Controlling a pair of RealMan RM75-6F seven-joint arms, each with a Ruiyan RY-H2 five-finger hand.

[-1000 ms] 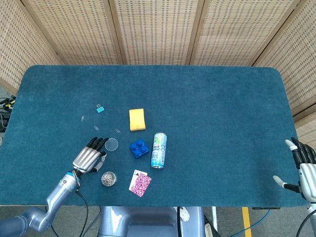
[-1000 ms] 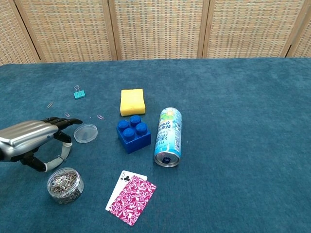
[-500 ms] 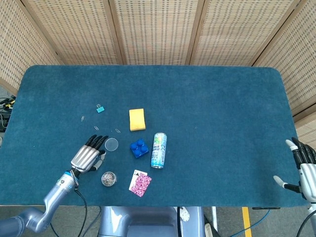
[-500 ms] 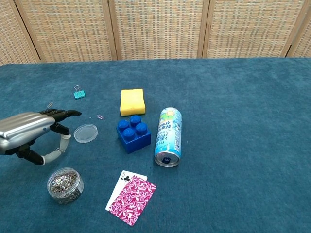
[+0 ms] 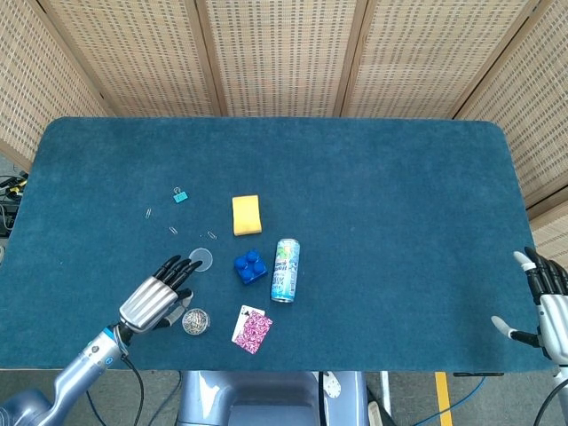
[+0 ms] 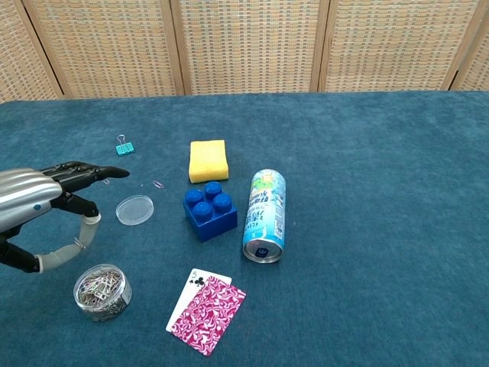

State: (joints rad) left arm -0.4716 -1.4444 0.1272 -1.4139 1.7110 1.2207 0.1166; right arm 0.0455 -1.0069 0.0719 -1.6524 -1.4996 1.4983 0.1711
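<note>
My left hand [image 5: 158, 295] [image 6: 46, 200] hovers over the table's front left, thumb and finger pinched on a paper clip. Just beyond its fingertips lies a clear round lid [image 5: 201, 260] [image 6: 134, 209]. Below the hand stands a small clear jar of paper clips [image 5: 195, 321] [image 6: 102, 291]. To the right sit a blue toy brick [image 5: 250, 266] [image 6: 209, 209], a yellow sponge [image 5: 246, 215] [image 6: 208, 160] and a drink can [image 5: 285, 270] [image 6: 264, 215] lying on its side. My right hand [image 5: 548, 298] shows at the right edge of the head view, open and off the table.
A playing card [image 5: 252, 328] [image 6: 205, 310] lies near the front edge. A teal binder clip [image 5: 180, 195] [image 6: 124, 146] and loose paper clips [image 5: 212, 235] [image 6: 158, 184] are scattered behind the left hand. Wicker screens stand behind the blue table [image 5: 382, 195].
My left hand has drawn back toward the front edge and lifted, its fingers moving away from the clear lid. The right hand has not moved.
</note>
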